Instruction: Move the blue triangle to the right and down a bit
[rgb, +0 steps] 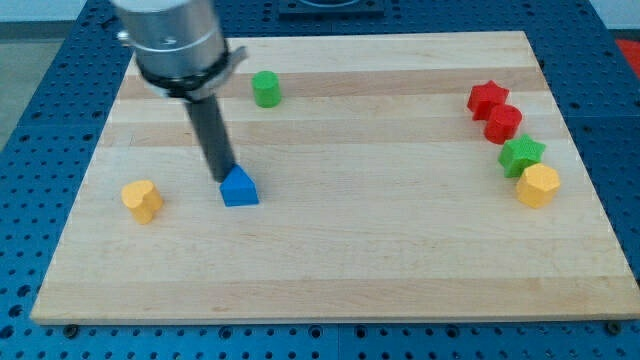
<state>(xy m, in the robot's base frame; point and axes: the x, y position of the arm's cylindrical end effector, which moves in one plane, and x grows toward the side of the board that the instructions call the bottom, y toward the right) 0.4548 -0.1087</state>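
Tip (223, 178): touching the blue triangle (239, 188) at its upper left edge.
Fingers: none, only a bare rod.
Board (330, 260): wooden, four other blocks close together at the right.

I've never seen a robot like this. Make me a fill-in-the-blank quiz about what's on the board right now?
1. My tip touches the upper-left edge of the ____ triangle.
2. The green cylinder sits nearest the view's ____ edge.
3. At the view's right, the green star lies just above a ____ block.
4. The number of red blocks is ____.

Missing words: blue; top; yellow; two
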